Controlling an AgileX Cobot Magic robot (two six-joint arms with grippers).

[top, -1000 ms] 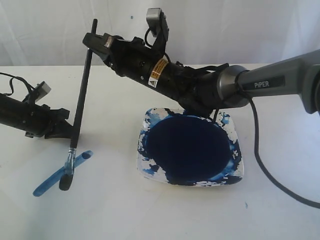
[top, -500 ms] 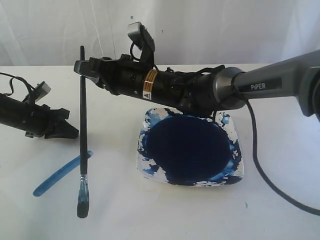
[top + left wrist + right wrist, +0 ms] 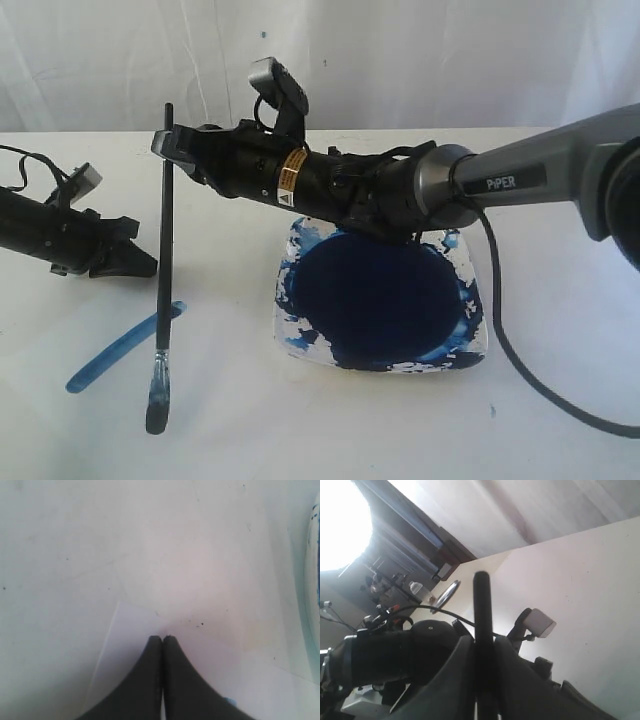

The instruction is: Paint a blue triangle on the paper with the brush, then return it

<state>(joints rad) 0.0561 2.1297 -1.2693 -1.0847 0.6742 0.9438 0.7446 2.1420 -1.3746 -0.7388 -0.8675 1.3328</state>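
Brush (image 3: pixel 163 270) near upright, handle's top pinched in the right gripper (image 3: pixel 165 146), bristle tip down by the paper (image 3: pixel 131 650) just in front of a single slanted blue stroke (image 3: pixel 120 350); contact with the sheet not discernible. Leaves bare white room in front of and left of the tip, with the paint dish (image 3: pixel 478 345) rim near on the right. Left gripper (image 3: pixel 138 262) low behind the stroke, jaws pressed together.
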